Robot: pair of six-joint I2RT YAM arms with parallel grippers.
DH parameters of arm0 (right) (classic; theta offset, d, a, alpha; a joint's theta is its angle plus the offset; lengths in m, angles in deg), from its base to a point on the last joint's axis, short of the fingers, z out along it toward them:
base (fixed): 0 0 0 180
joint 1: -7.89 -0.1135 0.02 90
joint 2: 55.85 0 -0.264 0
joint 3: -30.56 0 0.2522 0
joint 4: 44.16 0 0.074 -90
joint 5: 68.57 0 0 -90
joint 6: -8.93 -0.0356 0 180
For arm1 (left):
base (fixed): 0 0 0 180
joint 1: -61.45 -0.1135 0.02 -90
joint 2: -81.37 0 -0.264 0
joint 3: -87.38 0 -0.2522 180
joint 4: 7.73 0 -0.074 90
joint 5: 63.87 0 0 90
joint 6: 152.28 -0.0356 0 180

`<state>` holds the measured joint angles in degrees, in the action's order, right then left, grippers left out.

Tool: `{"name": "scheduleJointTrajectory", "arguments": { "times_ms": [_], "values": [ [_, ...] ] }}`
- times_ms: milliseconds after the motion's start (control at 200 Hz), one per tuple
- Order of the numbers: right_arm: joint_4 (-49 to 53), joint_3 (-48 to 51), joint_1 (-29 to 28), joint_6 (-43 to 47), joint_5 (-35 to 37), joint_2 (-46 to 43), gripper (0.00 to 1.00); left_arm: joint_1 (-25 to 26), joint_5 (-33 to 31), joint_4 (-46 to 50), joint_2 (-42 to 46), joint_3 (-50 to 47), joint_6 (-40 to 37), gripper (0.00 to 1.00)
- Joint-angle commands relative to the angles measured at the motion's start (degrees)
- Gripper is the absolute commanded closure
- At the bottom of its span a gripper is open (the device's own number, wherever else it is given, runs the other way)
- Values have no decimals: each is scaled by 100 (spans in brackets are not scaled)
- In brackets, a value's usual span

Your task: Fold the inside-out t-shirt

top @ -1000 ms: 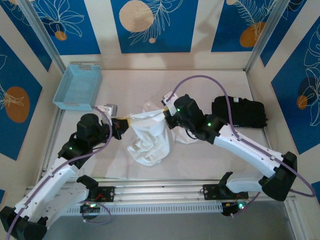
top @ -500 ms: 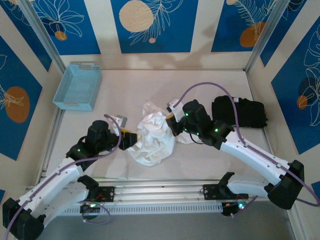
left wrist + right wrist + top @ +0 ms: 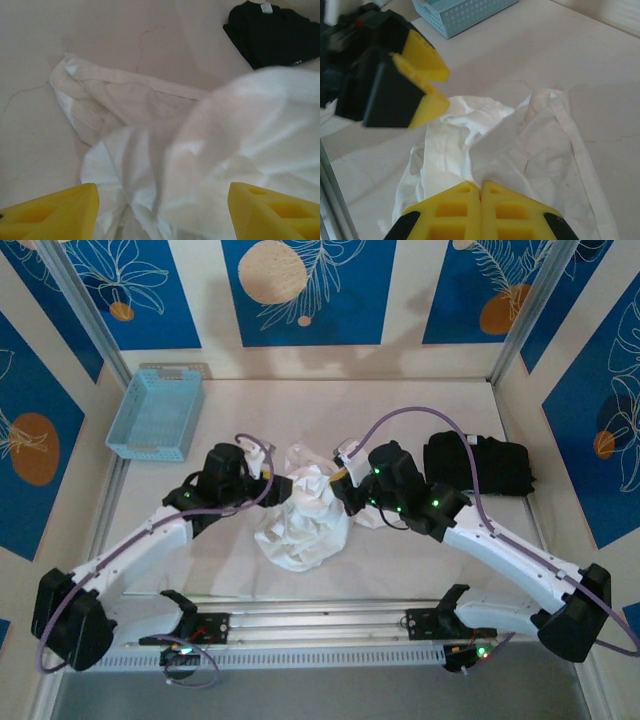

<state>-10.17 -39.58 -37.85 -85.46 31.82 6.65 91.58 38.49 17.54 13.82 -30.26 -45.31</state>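
Seen from above, the t-shirt [image 3: 305,525] lies bunched mid-counter [image 3: 400,410], between the left gripper [image 3: 272,472] and the right gripper [image 3: 340,490]. On the left wrist camera, the left gripper [image 3: 162,205] gapes wide over loose cloth and holds nothing. On the right wrist camera, the right gripper [image 3: 481,187] is pinched onto a fold. The best approach is probably to find the hem, grip two corners and spread the t-shirt flat.

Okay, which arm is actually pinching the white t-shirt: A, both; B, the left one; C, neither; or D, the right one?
D: the right gripper has its jaws pressed together on a raised fold of the white t-shirt, while the left gripper has its jaws wide apart with the cloth loose between them.
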Motion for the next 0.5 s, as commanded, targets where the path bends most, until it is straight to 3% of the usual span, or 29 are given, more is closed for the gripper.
{"name": "scheduleJointTrajectory", "arguments": {
  "times_ms": [0,200,495],
  "values": [
    [-87,105,-6,106,-83,-140,100,-280,1093,-526,-226,167,487,34],
    [-98,143,-6,138,-55,-159,100,-512,1996,-954,-746,298,883,47],
    [-89,171,21,167,41,-212,100,-516,2407,-1116,-926,248,966,73]
  ]
}}
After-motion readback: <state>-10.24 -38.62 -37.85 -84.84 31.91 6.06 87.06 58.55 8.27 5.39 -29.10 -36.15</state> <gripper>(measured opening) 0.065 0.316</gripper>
